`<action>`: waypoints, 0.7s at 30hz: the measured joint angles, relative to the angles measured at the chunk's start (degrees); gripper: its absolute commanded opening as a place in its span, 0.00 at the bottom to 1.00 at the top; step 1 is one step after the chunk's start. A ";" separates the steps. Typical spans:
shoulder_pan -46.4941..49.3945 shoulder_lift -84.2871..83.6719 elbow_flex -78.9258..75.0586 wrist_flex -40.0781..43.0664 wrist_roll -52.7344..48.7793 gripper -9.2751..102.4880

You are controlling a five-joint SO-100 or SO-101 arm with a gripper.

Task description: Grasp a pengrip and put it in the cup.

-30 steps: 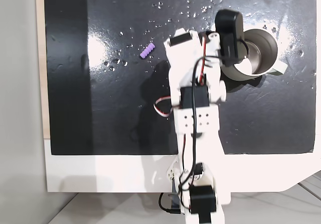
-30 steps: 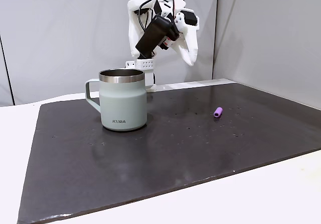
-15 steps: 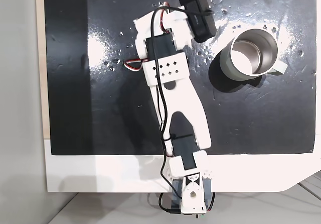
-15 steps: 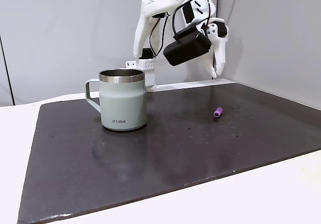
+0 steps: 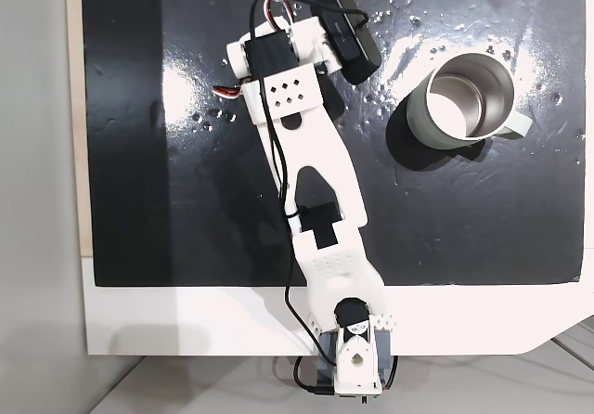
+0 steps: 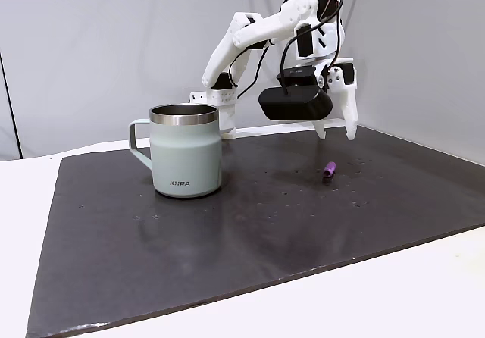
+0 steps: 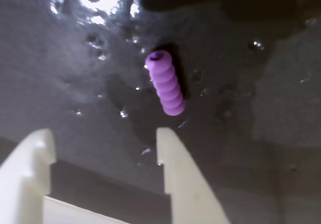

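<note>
Hand [image 7: 103, 148] spread apart above pengrip [image 7: 166, 83]; cup [image 6: 186, 151] well apart.

glossy black mat [image 6: 227, 232], white table [image 5: 186, 321], grey walls [image 6: 91, 50]

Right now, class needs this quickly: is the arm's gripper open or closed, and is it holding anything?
Gripper: open and empty, hanging above the dark mat; the pengrip lies just ahead of its fingertips, untouched.

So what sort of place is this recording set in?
Probably an indoor tabletop test rig, not a lived-in room: a dark mat on a white table, plain grey walls behind, and little on it beyond the arm with its claw, a steel mug and a purple pengrip.
</note>
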 measured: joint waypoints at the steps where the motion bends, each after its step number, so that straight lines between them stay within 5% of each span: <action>1: -0.26 -1.05 -0.62 0.18 -0.18 0.27; 21: -2.37 -15.12 -7.65 5.19 -3.16 0.27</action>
